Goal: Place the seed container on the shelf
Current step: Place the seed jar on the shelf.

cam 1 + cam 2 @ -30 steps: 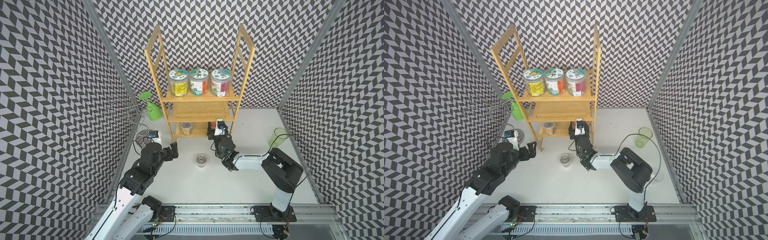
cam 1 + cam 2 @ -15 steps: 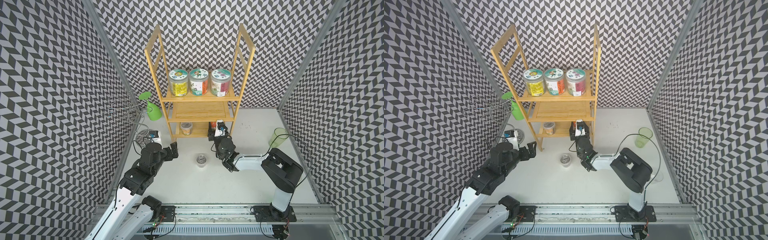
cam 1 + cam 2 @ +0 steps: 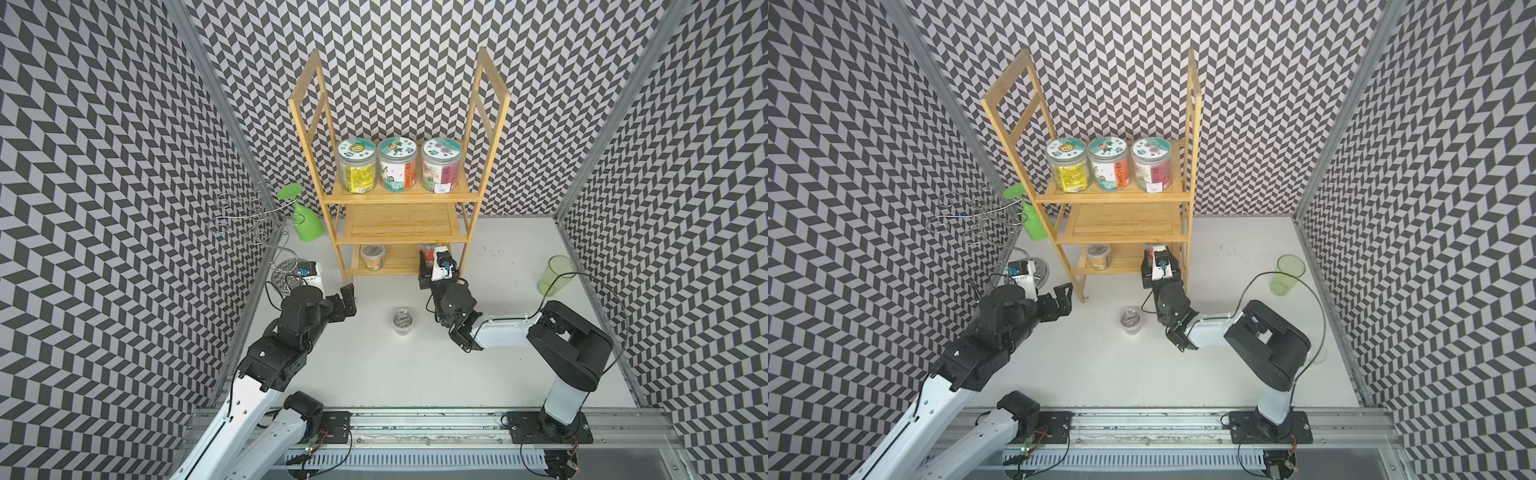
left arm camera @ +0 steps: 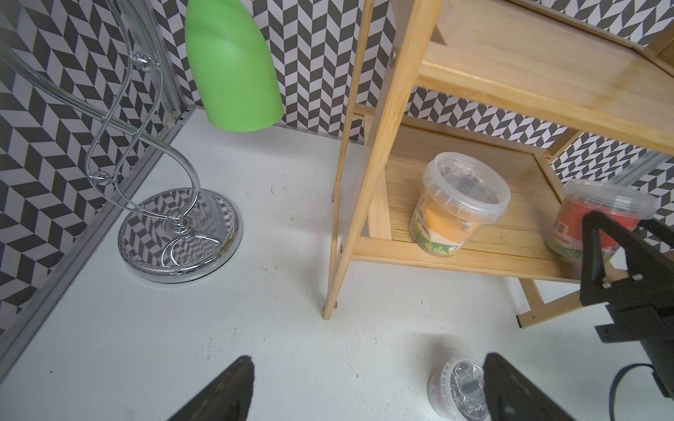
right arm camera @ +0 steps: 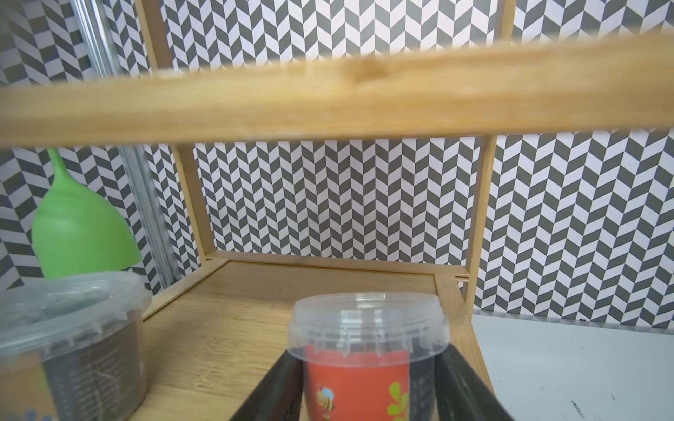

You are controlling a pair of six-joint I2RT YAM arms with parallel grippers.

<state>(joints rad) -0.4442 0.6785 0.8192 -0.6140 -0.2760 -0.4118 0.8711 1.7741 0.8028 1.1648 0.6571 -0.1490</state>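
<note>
The shelf is a tall bamboo rack at the back. A red-labelled seed container stands upright on its bottom tier, at the right end. My right gripper reaches in under the middle tier. Its black fingers lie against both sides of the container, just below the lid rim. An orange-labelled container stands at the left of the same tier. My left gripper hovers open and empty over the table, left of the shelf's front leg.
A small silver-lidded container stands on the table between the arms. Three large jars fill the top tier. A silver wire stand with a hanging green glass is at the left wall. A green cup stands at the right.
My right gripper's fingers have drawn in around the red-labelled container. Both arms have stayed almost where they were.
</note>
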